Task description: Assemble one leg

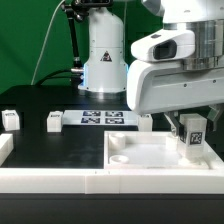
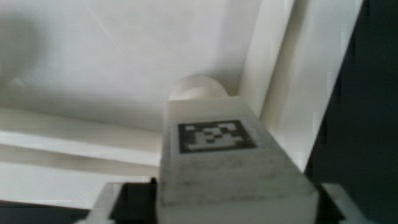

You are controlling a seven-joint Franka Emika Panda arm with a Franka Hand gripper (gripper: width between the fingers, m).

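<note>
The gripper [image 1: 191, 129] clasps the leg [image 1: 195, 139], apparently touching the plate [image 1: 140, 152] at its corner; other legs [image 1: 54, 121] flank the marker board [image 1: 103, 119].

A green backdrop [image 1: 22, 40] fills the rear of the room behind a black table [image 1: 60, 150] — its matte top under soft, even light — the green showing again near the exterior view's top centre.

leg [image 1: 193, 131] in the gripper [image 1: 192, 141]: white, black-and-white square tag. plate [image 1: 140, 158] below the gripper: plain white. table [image 1: 60, 150]: black. marker board [image 1: 103, 119] behind the gripper: white, black tags.
</note>
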